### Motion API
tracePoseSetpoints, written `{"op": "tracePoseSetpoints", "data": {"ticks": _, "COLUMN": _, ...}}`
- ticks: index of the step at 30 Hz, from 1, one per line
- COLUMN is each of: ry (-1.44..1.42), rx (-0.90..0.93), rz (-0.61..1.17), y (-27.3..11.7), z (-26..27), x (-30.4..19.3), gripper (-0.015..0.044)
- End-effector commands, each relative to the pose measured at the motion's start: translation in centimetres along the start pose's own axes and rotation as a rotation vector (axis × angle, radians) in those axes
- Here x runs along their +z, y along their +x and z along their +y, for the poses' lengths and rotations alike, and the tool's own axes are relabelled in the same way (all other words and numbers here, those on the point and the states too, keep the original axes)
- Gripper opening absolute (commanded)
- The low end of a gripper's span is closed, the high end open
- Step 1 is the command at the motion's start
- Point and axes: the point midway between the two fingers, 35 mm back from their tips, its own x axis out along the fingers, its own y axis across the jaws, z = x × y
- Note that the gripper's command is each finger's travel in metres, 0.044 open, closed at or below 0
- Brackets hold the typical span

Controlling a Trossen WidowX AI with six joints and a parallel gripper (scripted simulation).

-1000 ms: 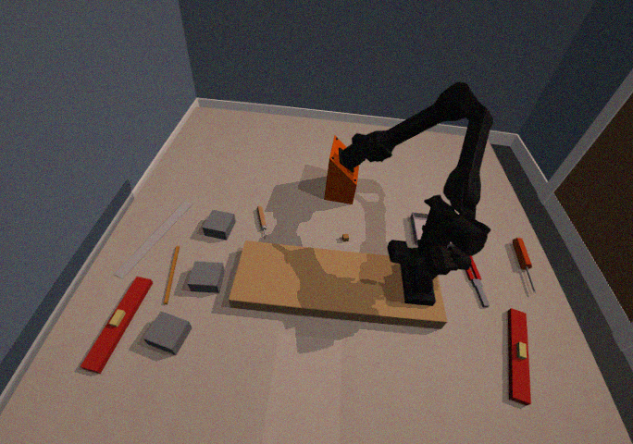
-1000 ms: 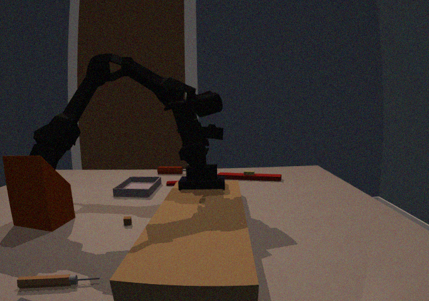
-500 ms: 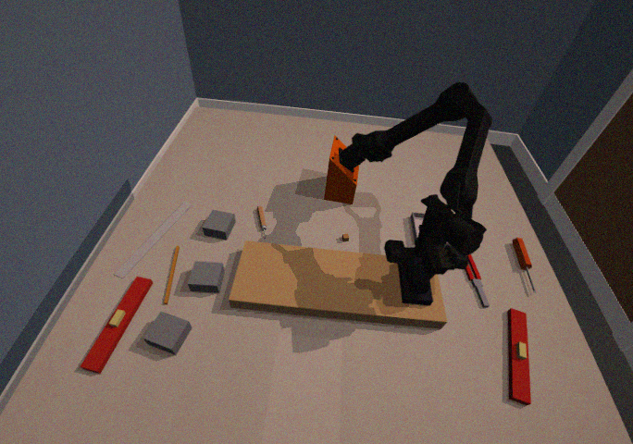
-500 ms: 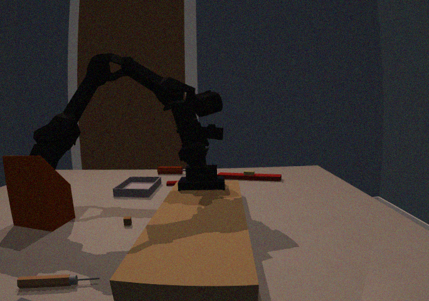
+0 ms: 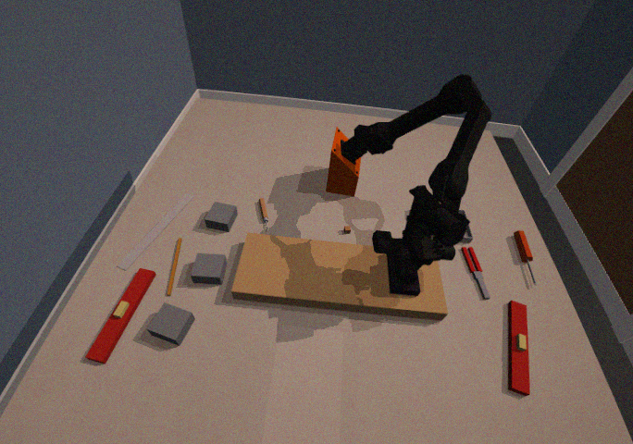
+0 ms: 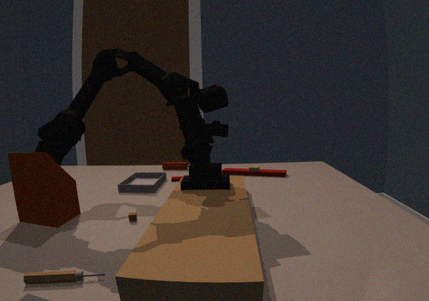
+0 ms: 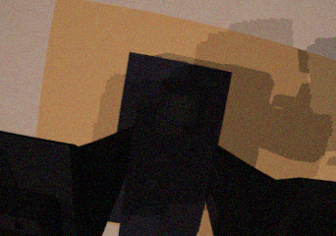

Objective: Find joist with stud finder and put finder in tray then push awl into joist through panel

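My gripper (image 5: 403, 250) (image 6: 205, 163) (image 7: 169, 138) is shut on the black stud finder (image 5: 404, 279) (image 6: 205, 183) (image 7: 178, 88). The stud finder is upright at the right part of the tan floor panel (image 5: 265, 272) (image 6: 201, 262) (image 7: 78, 59) in the top view, on or just above its surface. The awl (image 5: 263, 210) (image 6: 49, 276), with a wooden handle and thin shaft, lies beyond the panel's left end. The grey tray (image 5: 467, 237) (image 6: 135, 189) stands behind the panel's right end, mostly hidden by the arm in the top view. The joist is hidden, and no indicator light shows.
An orange block (image 5: 342, 180) (image 6: 44, 191) stands at the arm's base. A small cube (image 5: 346, 229) (image 6: 132, 217) lies behind the panel. Red-handled pliers (image 5: 475, 269), an orange-handled screwdriver (image 5: 523, 246) and a red level (image 5: 518, 366) lie right. Several grey blocks (image 5: 208, 267) stand left.
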Motion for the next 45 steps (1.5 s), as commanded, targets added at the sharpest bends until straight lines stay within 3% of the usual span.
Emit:
{"op": "tracePoseSetpoints", "data": {"ticks": 1, "ry": 0.001, "rx": -0.002, "rz": 0.002, "y": 0.0, "z": -1.2, "x": 0.0, "gripper": 0.0}}
{"op": "tracePoseSetpoints", "data": {"ticks": 45, "ry": 0.0, "rx": -0.007, "rz": 0.003, "y": 0.0, "z": -11.2, "x": -0.1, "gripper": 0.0}}
